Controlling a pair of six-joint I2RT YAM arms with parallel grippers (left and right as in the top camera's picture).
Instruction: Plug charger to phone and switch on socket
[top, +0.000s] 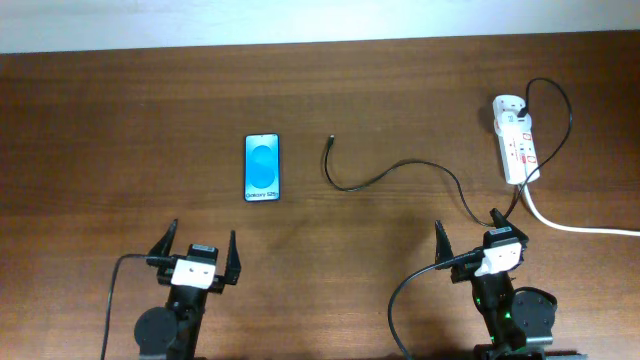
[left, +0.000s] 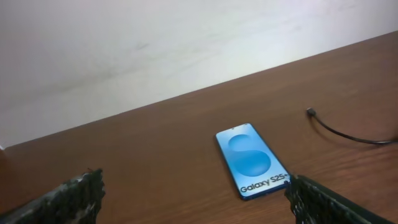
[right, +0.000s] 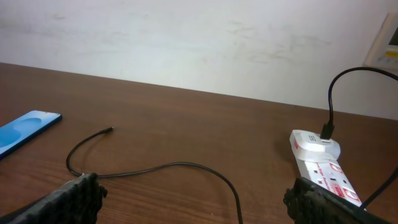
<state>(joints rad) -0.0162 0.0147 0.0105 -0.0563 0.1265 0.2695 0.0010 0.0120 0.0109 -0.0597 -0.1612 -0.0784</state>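
The phone (top: 262, 167) lies flat on the wooden table, its blue screen lit; it also shows in the left wrist view (left: 252, 159) and at the left edge of the right wrist view (right: 25, 131). The thin black charger cable (top: 390, 172) curves from its small plug (top: 330, 142) toward the white socket strip (top: 516, 143); the cable also shows in the right wrist view (right: 168, 168) and the plug end in the left wrist view (left: 311, 112). My left gripper (top: 196, 247) is open and empty, near the phone. My right gripper (top: 467, 235) is open and empty, near the cable.
A thick white cord (top: 575, 226) runs from the socket strip to the right edge. A white adapter (right: 317, 142) sits in the strip's far end. A pale wall (right: 186, 43) bounds the table's far edge.
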